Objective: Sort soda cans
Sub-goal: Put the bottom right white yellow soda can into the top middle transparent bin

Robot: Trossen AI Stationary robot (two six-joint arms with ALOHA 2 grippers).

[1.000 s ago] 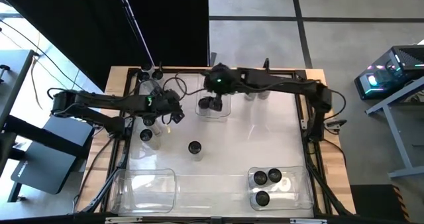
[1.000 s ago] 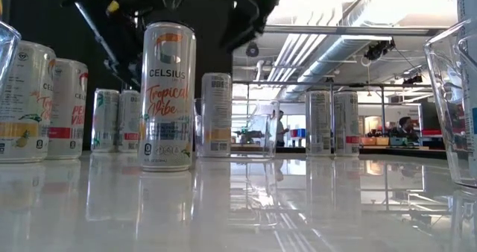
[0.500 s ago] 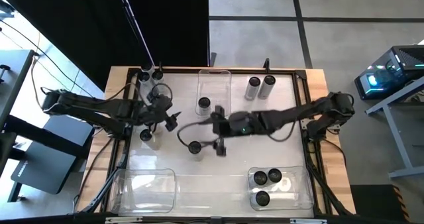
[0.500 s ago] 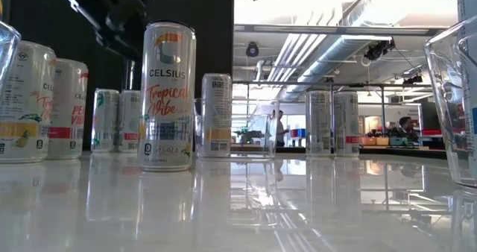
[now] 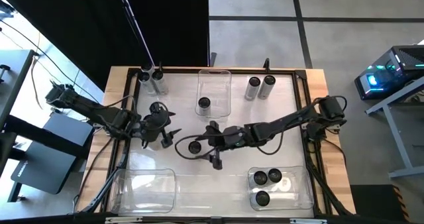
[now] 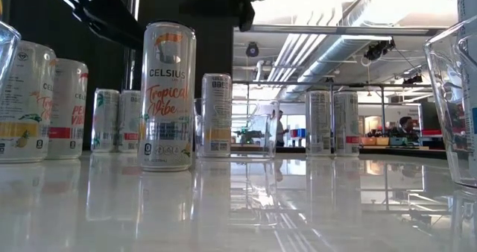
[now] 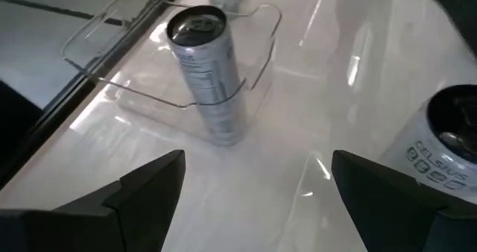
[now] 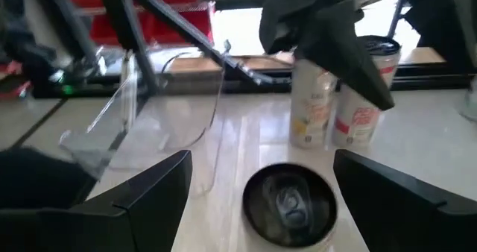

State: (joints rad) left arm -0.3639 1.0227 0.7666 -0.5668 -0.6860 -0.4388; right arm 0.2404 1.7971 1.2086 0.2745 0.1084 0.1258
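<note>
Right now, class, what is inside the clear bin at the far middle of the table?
The clear bin holds one upright soda can near its open front end; the rest of its floor is bare. The can's label cannot be read from above.

A black curtain hangs behind the table; grey concrete floor lies around, with exposed ceiling ducts and bright lights overhead.
</note>
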